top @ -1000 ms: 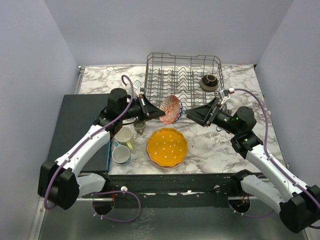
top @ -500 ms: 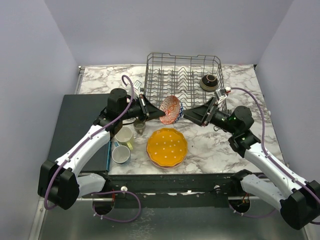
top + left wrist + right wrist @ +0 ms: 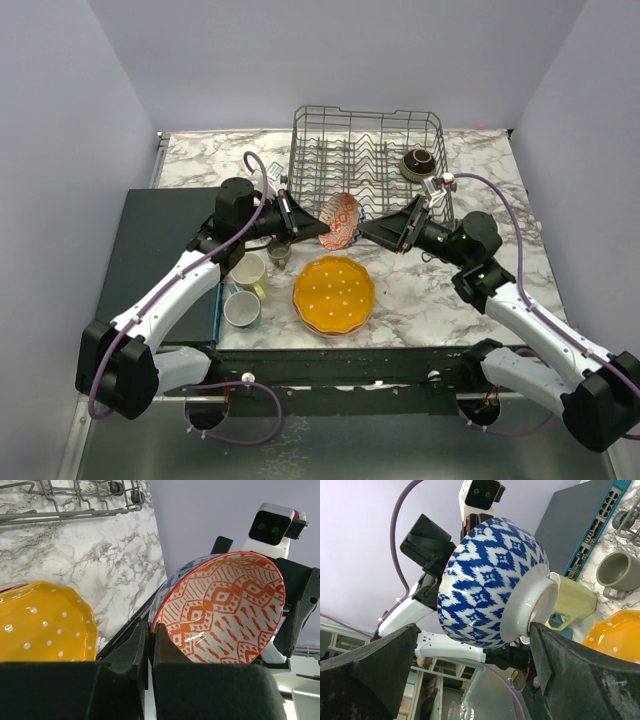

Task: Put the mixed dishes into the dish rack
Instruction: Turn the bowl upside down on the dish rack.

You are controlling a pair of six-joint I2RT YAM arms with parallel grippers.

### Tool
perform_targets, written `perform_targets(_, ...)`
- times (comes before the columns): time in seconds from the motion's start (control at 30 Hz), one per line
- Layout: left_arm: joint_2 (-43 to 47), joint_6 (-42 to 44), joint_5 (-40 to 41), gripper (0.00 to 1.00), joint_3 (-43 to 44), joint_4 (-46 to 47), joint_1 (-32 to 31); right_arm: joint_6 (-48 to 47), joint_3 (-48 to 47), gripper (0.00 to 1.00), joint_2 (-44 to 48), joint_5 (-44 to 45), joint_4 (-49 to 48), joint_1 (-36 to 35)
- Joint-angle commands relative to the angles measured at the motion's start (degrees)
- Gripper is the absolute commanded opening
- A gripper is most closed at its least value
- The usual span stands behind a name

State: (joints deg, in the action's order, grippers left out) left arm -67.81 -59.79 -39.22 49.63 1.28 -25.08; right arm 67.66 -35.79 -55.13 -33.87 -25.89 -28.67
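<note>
My left gripper (image 3: 318, 228) is shut on the rim of a small patterned bowl (image 3: 341, 220), held on its side above the table in front of the dish rack (image 3: 367, 150). In the left wrist view the fingers (image 3: 150, 630) pinch the rim of the bowl (image 3: 225, 610), orange-patterned inside. My right gripper (image 3: 368, 228) stands open around the bowl from the right. In the right wrist view the bowl's blue-and-white outside (image 3: 490, 585) sits between the wide fingers of the gripper (image 3: 474, 630). One pad is at the bowl's foot, the other stands apart.
A brown bowl (image 3: 418, 163) sits in the rack's right end. An orange dotted plate (image 3: 334, 292) lies on the marble before the arms. A yellow mug (image 3: 249, 272), a grey mug (image 3: 241, 308) and another mug (image 3: 279, 250) stand beside a dark network switch.
My right gripper has moved left, still open, until its fingers straddle the bowl. The left arm and the bowl have stayed put.
</note>
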Motion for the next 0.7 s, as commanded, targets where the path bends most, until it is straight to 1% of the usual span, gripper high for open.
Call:
perform_targets(0.0, 1.7, -0.2, -1.4, 0.0, -0.7, 3.3, 0.4, -0.3, -2.3, 1.0, -0.5, 0.9, -3.0, -0.9)
perform_targets(0.2, 1.7, 1.2, -0.1, 0.0, -0.3, 1.7, 0.4, -0.8, -2.9, 1.0, -0.9, 1.6, -2.9, -1.6)
perform_targets(0.43, 2.9, 4.8, 3.6, 0.0, 0.6, -3.8, 0.3, -1.7, -4.5, 1.0, -1.7, 3.8, -0.3, -2.8)
perform_targets(0.67, 3.5, 5.8, 5.0, 0.0, 0.5, -5.6, 0.3, -2.5, -6.4, 1.0, -3.6, 5.7, 0.9, -5.1)
